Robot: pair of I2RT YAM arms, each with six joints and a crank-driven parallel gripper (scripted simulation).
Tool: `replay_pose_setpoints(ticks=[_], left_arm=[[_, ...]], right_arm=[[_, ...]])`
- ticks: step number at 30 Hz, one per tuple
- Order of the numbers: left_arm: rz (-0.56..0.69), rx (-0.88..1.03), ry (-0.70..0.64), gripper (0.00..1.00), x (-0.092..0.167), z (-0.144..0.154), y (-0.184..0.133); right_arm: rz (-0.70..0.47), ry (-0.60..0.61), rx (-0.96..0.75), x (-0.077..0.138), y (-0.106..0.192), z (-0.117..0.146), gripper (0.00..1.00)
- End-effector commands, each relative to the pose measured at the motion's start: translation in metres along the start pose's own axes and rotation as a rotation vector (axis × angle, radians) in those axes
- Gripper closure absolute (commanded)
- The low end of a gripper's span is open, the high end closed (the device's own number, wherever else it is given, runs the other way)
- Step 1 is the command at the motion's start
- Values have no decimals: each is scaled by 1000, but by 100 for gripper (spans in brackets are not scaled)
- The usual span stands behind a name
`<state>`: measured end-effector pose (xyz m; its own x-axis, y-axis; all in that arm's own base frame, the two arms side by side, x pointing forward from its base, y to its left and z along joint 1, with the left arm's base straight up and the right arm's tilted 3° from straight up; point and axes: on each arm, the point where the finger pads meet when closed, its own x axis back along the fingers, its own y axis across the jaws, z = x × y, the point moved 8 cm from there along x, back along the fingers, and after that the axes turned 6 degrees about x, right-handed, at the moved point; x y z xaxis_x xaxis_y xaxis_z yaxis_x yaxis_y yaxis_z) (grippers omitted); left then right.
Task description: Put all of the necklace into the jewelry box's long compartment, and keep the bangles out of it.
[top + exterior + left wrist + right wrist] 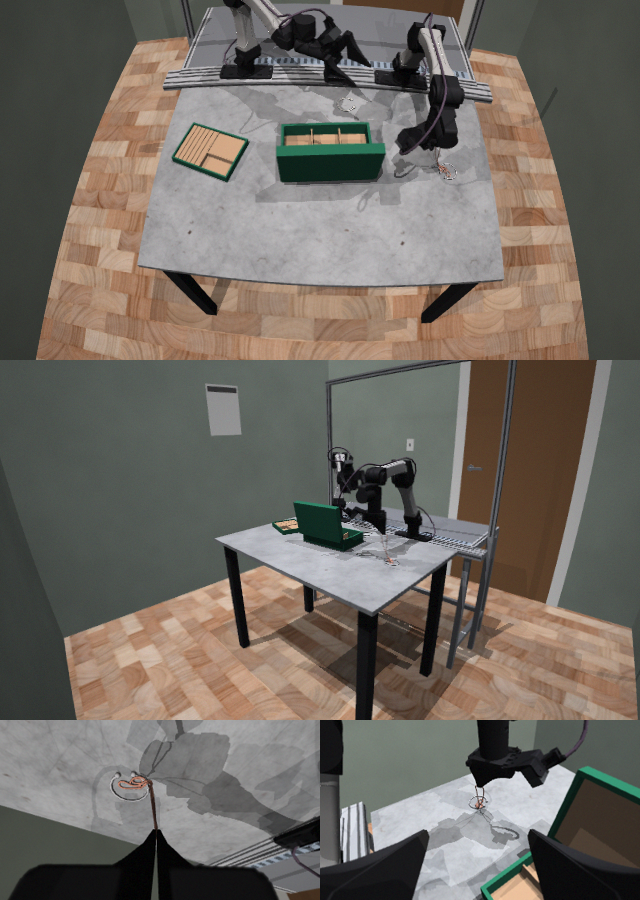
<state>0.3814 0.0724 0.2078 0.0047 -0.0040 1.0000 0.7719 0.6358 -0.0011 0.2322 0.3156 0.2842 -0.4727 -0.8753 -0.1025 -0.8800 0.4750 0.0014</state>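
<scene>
The copper-coloured necklace (pixel 444 171) (pixel 390 561) (pixel 153 805) (pixel 479 804) hangs in thin strands from my left gripper (pixel 156 832) (pixel 479 787), which is shut on it above the table. Its lower part is bunched at a silver open bangle (pixel 129 799) (pixel 469 803); whether they are tangled I cannot tell. A second bangle (pixel 340 107) lies behind the jewelry box. My right gripper (pixel 363 76) (pixel 477 832) is open and empty, raised behind the box. The green jewelry box (pixel 369 134) (pixel 327 544) is open; small compartments show, but its raised lid hides the part nearest the top camera.
The box's lid (pixel 330 165) (pixel 318 520) (pixel 611 786) stands up as a wall on the side toward the top camera. A green-rimmed tray (pixel 200 170) with several narrow slots lies to the left in that view. A metal rail (pixel 305 82) runs along the arms' bases.
</scene>
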Motion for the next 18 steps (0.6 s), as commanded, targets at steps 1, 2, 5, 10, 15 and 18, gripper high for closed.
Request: replay_pose_setpoints(ticks=[1, 2, 5, 10, 15, 18], left_arm=[[11, 3, 5, 100, 0, -2, 1], [11, 3, 5, 100, 0, -2, 1], [11, 3, 5, 100, 0, -2, 1], [-9, 0, -8, 100, 5, -1, 0], [-9, 0, -8, 100, 5, -1, 0], [-9, 0, -8, 100, 5, -1, 0]], right_arm=[[-97, -68, -57, 26, -9, -33, 0], [-105, -84, -67, 38, -18, -43, 0], [-108, -118, -77, 70, -36, -65, 0], [-107, -159, -63, 126, -51, -94, 0], [-98, -177, -19, 176, -48, -114, 0], [-105, -171, -7, 190, -44, -117, 0]])
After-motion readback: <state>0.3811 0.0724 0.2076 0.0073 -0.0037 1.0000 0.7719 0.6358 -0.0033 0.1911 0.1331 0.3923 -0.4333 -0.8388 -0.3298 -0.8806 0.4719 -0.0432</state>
